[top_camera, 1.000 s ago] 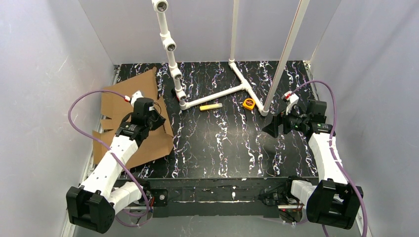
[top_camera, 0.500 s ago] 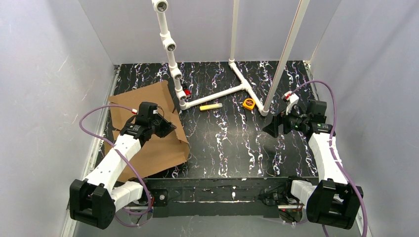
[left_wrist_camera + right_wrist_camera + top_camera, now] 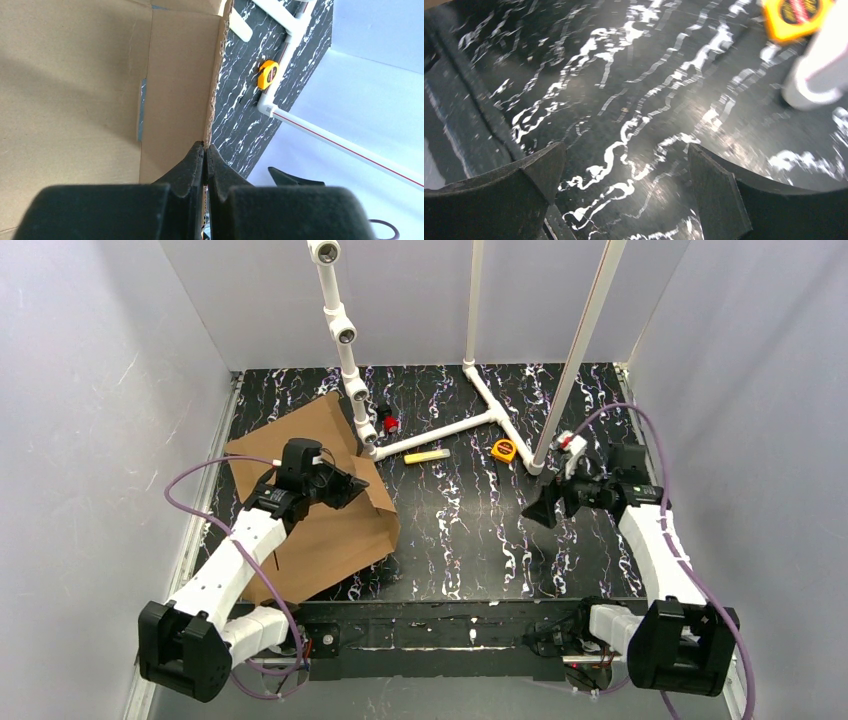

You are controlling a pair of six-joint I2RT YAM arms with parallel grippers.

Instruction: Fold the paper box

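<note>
**Cardboard blank pinched by its edge on the left side of the table**

Brown corrugated cardboard, the paper box (image 3: 320, 540), lies unfolded and mostly flat on the left half of the black marbled table (image 3: 480, 540), reaching from near the left edge toward the middle. Its right-hand side is lifted off the surface. Your left gripper (image 3: 205, 149) is closed tight on that raised side, with the cut corrugated edge running straight out from between the fingertips. Your right gripper (image 3: 545, 508) hangs over the right half of the table with its jaws spread wide and holding nothing, well apart from the box.

The step in hand looks like positioning the blank before any flap is turned; no wall stands yet.

- The pinch sits at the very rim of the sheet, so it is likely shallow. Move slowly and do not twist the wrist, or the board may slide out or crease off its score lines.
- Lower the sheet flat near the middle of the table, where both arms can reach.
- The box's far corner is close to the white pipe frame (image 3: 440, 430); steer clear of it and of the yellow tape measure (image 3: 504, 450) beside it.
- Bring the right gripper over to press the base panel before folding.
</note>
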